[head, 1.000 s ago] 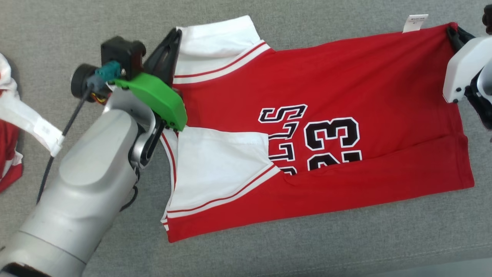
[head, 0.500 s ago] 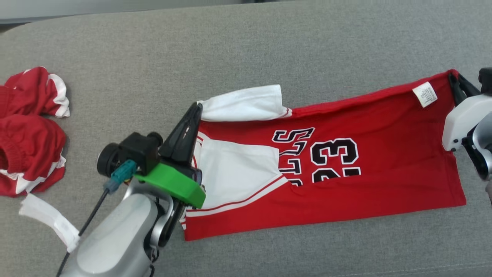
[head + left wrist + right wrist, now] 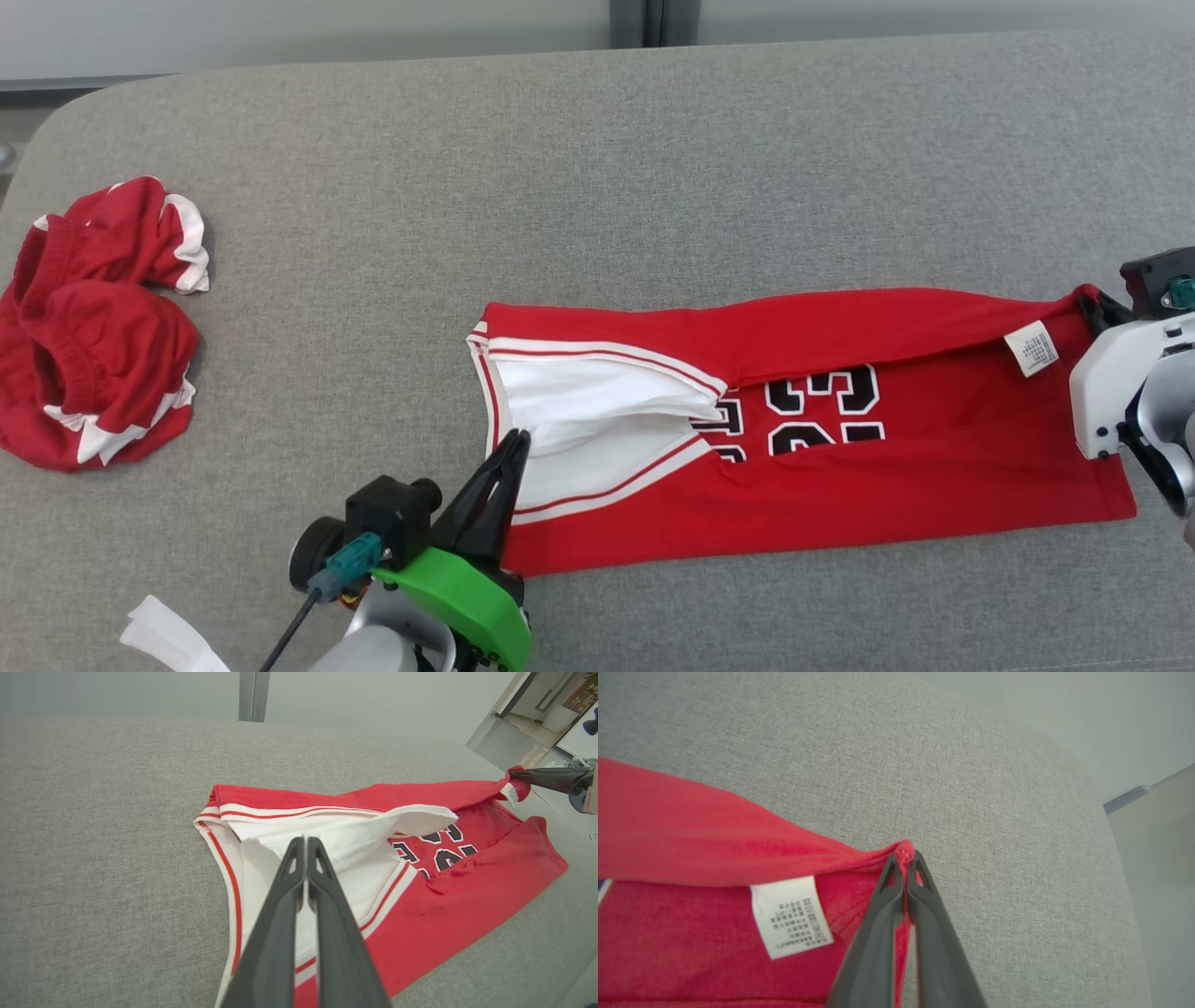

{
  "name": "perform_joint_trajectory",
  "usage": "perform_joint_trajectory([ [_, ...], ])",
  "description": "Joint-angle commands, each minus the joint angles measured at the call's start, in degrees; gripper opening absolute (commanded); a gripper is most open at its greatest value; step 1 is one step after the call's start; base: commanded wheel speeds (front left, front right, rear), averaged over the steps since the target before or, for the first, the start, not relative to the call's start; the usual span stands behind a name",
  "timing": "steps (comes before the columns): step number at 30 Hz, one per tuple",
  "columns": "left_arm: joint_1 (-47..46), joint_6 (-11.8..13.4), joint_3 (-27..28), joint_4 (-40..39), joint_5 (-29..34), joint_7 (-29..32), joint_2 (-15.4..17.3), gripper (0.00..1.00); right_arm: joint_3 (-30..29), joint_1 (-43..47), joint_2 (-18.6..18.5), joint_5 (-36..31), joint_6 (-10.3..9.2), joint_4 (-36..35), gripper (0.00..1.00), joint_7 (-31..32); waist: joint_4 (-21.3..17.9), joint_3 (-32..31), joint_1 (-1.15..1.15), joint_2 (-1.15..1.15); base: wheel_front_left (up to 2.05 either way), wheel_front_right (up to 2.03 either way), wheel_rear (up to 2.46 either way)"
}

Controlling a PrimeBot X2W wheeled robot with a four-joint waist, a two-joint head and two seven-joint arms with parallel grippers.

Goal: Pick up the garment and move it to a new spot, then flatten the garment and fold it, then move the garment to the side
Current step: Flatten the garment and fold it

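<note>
Red garment [image 3: 934,467] between clenched jaws: right on its labelled corner, left apparently on white sleeve [image 3: 597,411].

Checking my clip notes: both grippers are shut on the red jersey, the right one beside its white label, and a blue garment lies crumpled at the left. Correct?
No: the crumpled garment is red and white, not blue, per the head view. Both holds on the red jersey stand.
</note>
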Motion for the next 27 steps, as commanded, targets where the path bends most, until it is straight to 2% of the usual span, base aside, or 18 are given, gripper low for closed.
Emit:
perform_joint_trajectory([
  [1, 1.2, 0.3, -0.4, 0.2, -0.1, 0.2, -0.4, 0.0, 0.0, 1.0, -0.3, 0.2, -0.12, -0.5, 0.0, 0.4, -0.1, -0.2, 0.0, 0.0, 0.0, 0.0, 0.0],
  [2, 1.7, 0.4, -0.5, 0.4, -0.6, 0.3, -0.6, 0.0, -0.2, 1.3, -0.4, 0.2, -0.12, -0.5, 0.0, 0.9, -0.1, -0.3, 0.0, 0.0, 0.0, 0.0, 0.0],
  [4, 2.5, 0.7, -0.7, 0.8, -0.9, 0.3, -0.8, 0.0, 0.2, 2.0, -0.8, -0.3, -0.12, -0.8, 0.11, 1.8, -0.3, -0.5, 0.0, 0.0, 0.0, 0.0, 0.0],
  [5, 2.9, 0.8, -0.6, 1.0, -1.3, 0.3, -1.1, 0.0, 0.3, 2.3, -0.8, -0.2, -0.12, -1.0, 0.26, 2.2, -0.4, -0.6, 0.0, 0.0, 0.0, 0.0, 0.0],
  [6, 3.3, 1.0, -0.5, 1.2, -1.4, 0.1, -1.2, 0.0, 0.4, 2.6, -0.8, 0.1, -0.12, -1.2, 0.26, 2.6, -0.4, -0.7, 0.0, 0.0, 0.0, 0.0, 0.0],
  [8, 4.2, 1.2, -0.6, 1.5, -1.9, 0.1, -1.3, 0.0, 0.7, 2.9, -1.1, 0.2, -0.12, -1.8, 0.33, 3.0, -0.6, -0.8, 0.0, 0.0, 0.0, 0.0, 0.0],
  [9, 4.6, 1.3, -0.5, 1.6, -2.2, 0.0, -1.4, 0.0, 0.7, 3.1, -1.3, 0.3, -0.12, -2.0, 0.5, 3.1, -0.7, -0.9, 0.0, 0.0, 0.0, 0.0, 0.0],
  [10, 4.9, 1.4, -0.5, 1.6, -2.3, -0.1, -1.4, 0.0, 0.7, 3.2, -1.4, 0.4, -0.12, -2.1, 0.84, 3.2, -0.7, -0.9, 0.0, 0.0, 0.0, 0.0, 0.0],
  [11, 5.3, 1.6, -0.5, 1.7, -2.4, -0.1, -1.4, 0.0, 0.6, 3.4, -1.5, 0.4, -0.12, -2.2, 1.0, 3.3, -0.8, -1.0, 0.0, 0.0, 0.0, 0.0, 0.0],
  [17, 6.9, 1.7, -0.9, 2.1, -2.8, -0.2, -1.1, 0.0, -1.4, 4.5, -1.6, 1.2, -0.12, -3.3, 1.0, 3.3, -0.7, -1.6, 0.0, 0.0, 0.0, 0.0, 0.0],
  [18, 7.0, 1.8, -0.9, 2.3, -2.9, 0.0, -1.1, 0.3, -2.3, 4.9, -1.6, 1.5, -0.12, -3.6, 1.0, 3.2, -0.6, -1.8, 0.0, 0.0, 0.0, 0.0, 0.0],
  [19, 7.0, 1.9, -1.0, 2.4, -3.0, 0.1, -1.2, 0.49, -3.1, 5.2, -1.5, 1.7, -0.12, -3.9, 1.0, 3.0, -0.6, -2.1, 0.0, 0.0, 0.0, 0.0, 0.0],
  [20, 7.1, 2.0, -1.0, 2.4, -3.1, 0.1, -1.4, 1.0, -4.2, 5.6, -1.2, 2.2, -0.12, -4.4, 1.0, 2.8, -0.5, -2.3, 0.0, 0.0, 0.0, 0.0, 0.0],
  [24, 7.7, 2.1, -0.1, 2.0, -3.2, -0.7, -1.7, 1.0, -8.0, 7.4, 0.3, 3.7, -0.12, -6.1, 1.0, 3.6, -0.6, -3.3, 0.0, 0.0, 0.0, 0.0, 0.0],
  [27, 8.2, 2.1, 2.5, 1.0, -2.9, -1.8, -1.8, 1.0, -11.3, 8.6, 2.5, 6.3, -0.12, -7.8, 1.0, 4.6, -0.6, -4.2, 0.0, 0.0, 0.0, 0.0, 0.0],
])
